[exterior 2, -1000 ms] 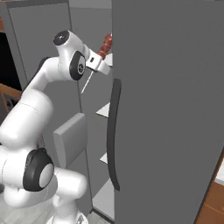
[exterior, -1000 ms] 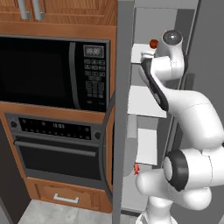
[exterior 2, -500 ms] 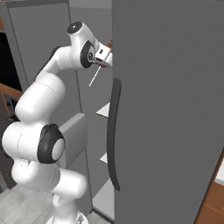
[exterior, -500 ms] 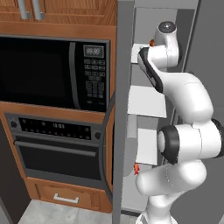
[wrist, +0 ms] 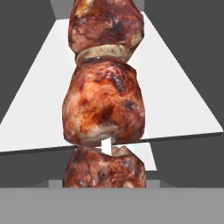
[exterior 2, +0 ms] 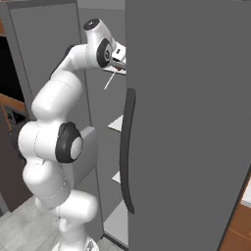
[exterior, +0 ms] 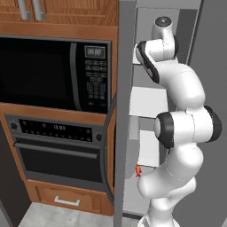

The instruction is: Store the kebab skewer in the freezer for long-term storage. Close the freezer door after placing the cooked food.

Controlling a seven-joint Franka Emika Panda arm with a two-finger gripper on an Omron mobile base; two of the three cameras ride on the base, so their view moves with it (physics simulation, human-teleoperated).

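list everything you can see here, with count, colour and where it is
kebab skewer: one, reddish-brown chunks on a pale stick, held over a white shelf
freezer: one, grey with white shelves, right of the oven stack, open
freezer door: one, grey, swung open, seen edge-on
fridge door: one, plain grey with dark curved handle, closed
microwave: one, black, in wooden cabinetry
oven: one, black, below the microwave
small red item: one, low in the freezer
arm: one, white, reaching into the freezer
tool: one, shut on the skewer
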